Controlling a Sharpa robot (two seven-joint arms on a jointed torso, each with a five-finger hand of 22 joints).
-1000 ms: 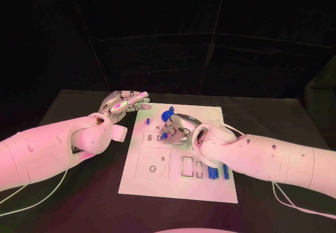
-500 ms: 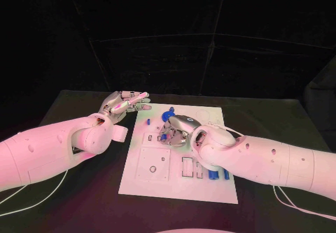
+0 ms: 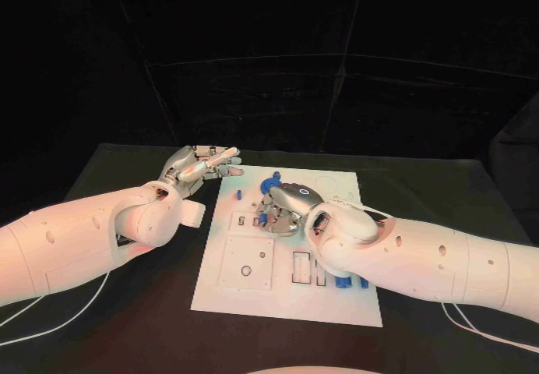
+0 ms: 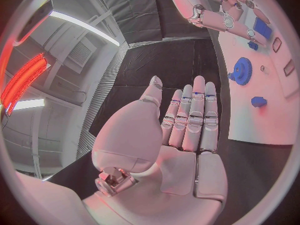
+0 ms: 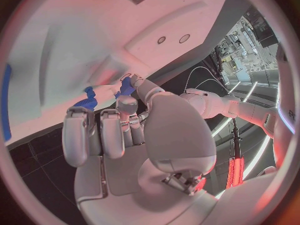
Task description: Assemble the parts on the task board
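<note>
Head view: white task board (image 3: pixel 287 300) in the middle of the frame on the black table (image 3: pixel 135 335), long side running away from the camera. Left hand (image 3: pixel 202 164) raised at upper left of centre, off the board's left edge, fingers straight and close together, holding nothing. Right hand (image 3: pixel 283 209) lowered over the board's upper middle, fingers curled down on the plate; a small blue part (image 3: pixel 256 220) just at its fingertips, grip not clear from here. Blue gear (image 3: pixel 269 184) on the board just above the right hand, a small blue piece (image 3: pixel 241 192) to the gear's left. Blue pegs (image 3: pixel 351 280) lower right on the board, partly under the right forearm, beside dark rectangular slots (image 3: pixel 301 266).

Left wrist view: left hand (image 4: pixel 178 135) in the centre, palm flat, fingers extended side by side, empty. Task board (image 4: pixel 265 130) along the right edge, with the blue gear (image 4: pixel 241 70) and a small blue piece (image 4: pixel 259 101) lying on it. Right hand (image 4: pixel 222 10) at the top right, bent over the board.

Right wrist view: right hand (image 5: pixel 134 135) in the centre and lower half, fingers bent toward the task board (image 5: pixel 56 50) filling the upper left. Small blue part (image 5: pixel 127 88) pinched at the fingertips, against the board; another blue part (image 5: pixel 86 99) just left of it. Blue strip (image 5: pixel 5 102) at the far left edge.
</note>
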